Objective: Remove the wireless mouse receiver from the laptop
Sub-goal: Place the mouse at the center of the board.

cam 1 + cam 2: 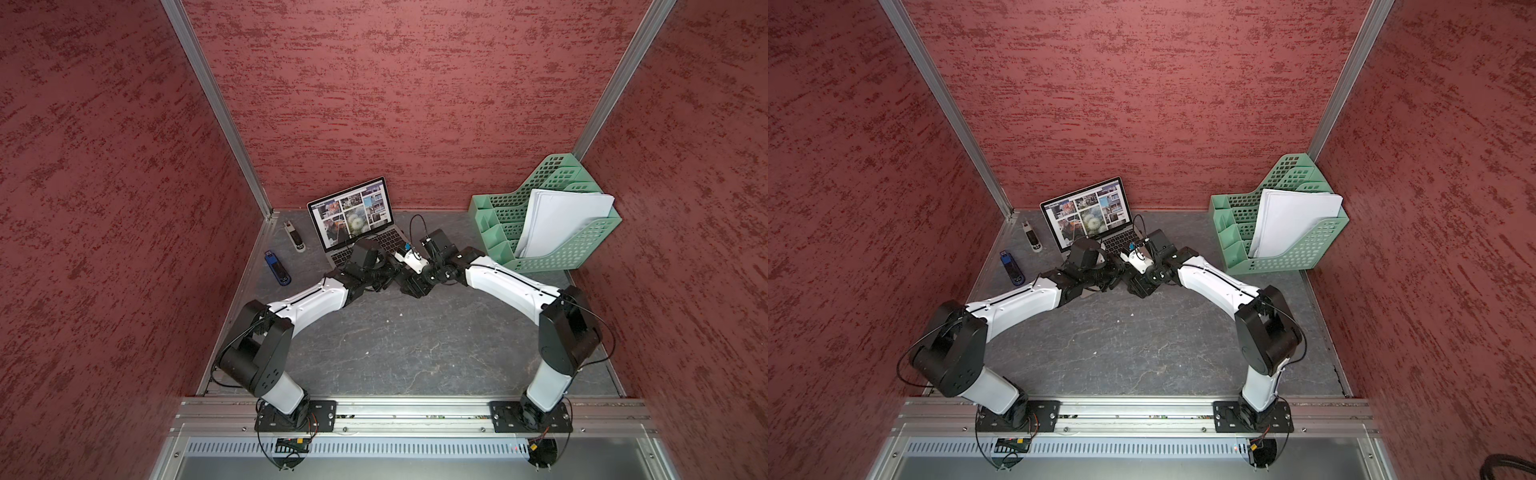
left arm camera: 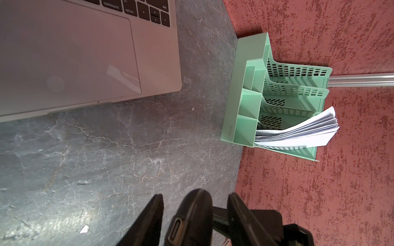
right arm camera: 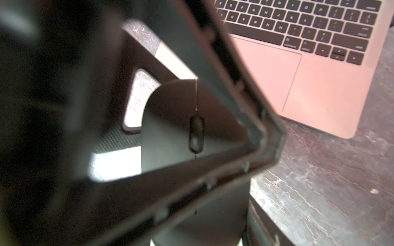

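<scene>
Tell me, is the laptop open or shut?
Open. The laptop has its screen standing up, lit with a grid of photos, and its black keys lie uncovered.

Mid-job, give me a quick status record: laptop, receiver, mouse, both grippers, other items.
laptop: open, screen showing a photo grid
wireless mouse receiver: not made out in any view
mouse: black, between the left gripper's fingers
left gripper: open, one finger on either side of the mouse, gaps showing
right gripper: close beside the left gripper, in front of the laptop; open or shut unclear
other items: blue-and-black object; green file rack holding papers
</scene>
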### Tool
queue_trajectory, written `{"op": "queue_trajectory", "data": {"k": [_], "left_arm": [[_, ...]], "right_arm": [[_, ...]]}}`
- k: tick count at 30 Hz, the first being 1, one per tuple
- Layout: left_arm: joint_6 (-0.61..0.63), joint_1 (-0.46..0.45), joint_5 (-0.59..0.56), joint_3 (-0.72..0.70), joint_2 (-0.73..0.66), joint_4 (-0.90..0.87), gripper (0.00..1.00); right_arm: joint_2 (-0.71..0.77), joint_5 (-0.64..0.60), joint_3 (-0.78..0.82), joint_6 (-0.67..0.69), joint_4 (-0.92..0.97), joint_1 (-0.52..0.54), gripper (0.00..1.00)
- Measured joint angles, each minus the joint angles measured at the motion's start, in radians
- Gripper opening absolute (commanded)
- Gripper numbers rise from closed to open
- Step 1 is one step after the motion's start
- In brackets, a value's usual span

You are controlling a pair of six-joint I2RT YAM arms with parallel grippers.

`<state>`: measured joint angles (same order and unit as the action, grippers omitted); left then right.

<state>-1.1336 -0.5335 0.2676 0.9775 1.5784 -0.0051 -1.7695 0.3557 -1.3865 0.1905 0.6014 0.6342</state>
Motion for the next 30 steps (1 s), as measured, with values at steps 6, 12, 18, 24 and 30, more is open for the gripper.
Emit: {"op": "queue_trajectory", "data": {"k": [6,12,18,24,30], "left_arm": [[0.002,-0.001,0.002,-0.008,0.001,0.006,0.36],[0.023,0.0,0.012,-0.008,0.001,0.012,0.31],[0.031,0.0,0.015,-0.009,0.001,0.013,0.29],[0.022,0.0,0.035,0.037,0.029,-0.09,0.27],[0.051,0.027,0.093,0.244,0.094,-0.335,0.19]], "right_arm": [[0.0,0.01,-0.009,-0.003,-0.002,0.0,0.44],[-0.001,0.026,-0.011,-0.019,0.002,-0.003,0.45],[-0.002,0.029,-0.011,-0.026,0.003,-0.003,0.73],[0.001,0.001,-0.013,0.0,-0.01,0.008,0.98],[0.101,-0.15,0.014,0.074,-0.006,0.093,0.98]]}}
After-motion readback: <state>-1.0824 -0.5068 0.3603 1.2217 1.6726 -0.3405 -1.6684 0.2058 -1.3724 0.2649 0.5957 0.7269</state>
